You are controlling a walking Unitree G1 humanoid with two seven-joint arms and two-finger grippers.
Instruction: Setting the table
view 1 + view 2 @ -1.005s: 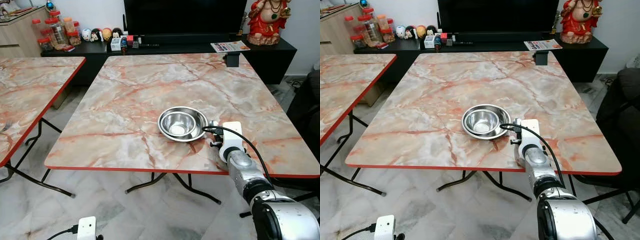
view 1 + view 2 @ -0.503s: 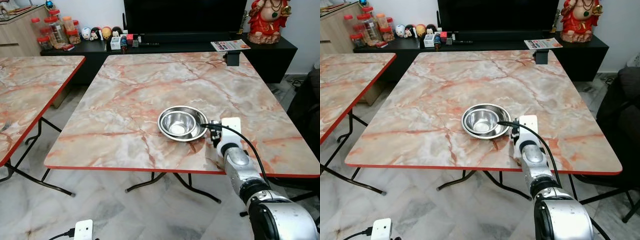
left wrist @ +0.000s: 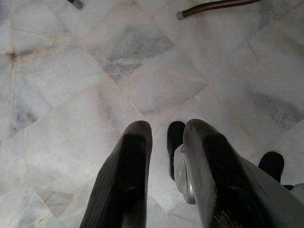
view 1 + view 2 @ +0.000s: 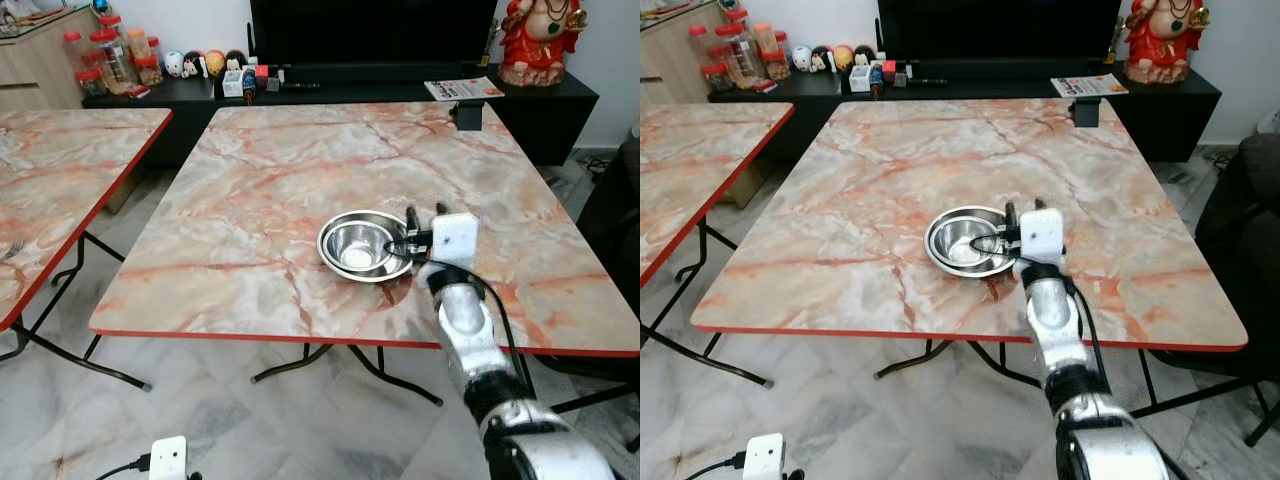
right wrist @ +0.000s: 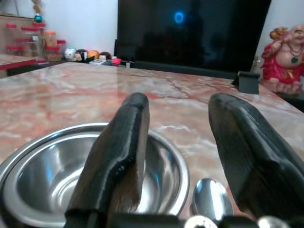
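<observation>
Two marble tables [image 4: 260, 190] are seen, two nested steel bowls [image 4: 362, 246] near the front edge of the nearer one, and one spoon [image 5: 211, 202], partly hidden, just beside the bowls' rim. Since a second ago the right gripper [image 4: 422, 222] has been raised and swung over the bowls' right rim, fingers parted wide, nothing held; the spoon was probably just released. The left gripper [image 3: 164, 156] is hung over the floor, narrowly parted, empty.

Two nested steel bowls — upright on marble table [image 4: 250, 200]; spoon [image 5: 211, 199] just beside them.
</observation>
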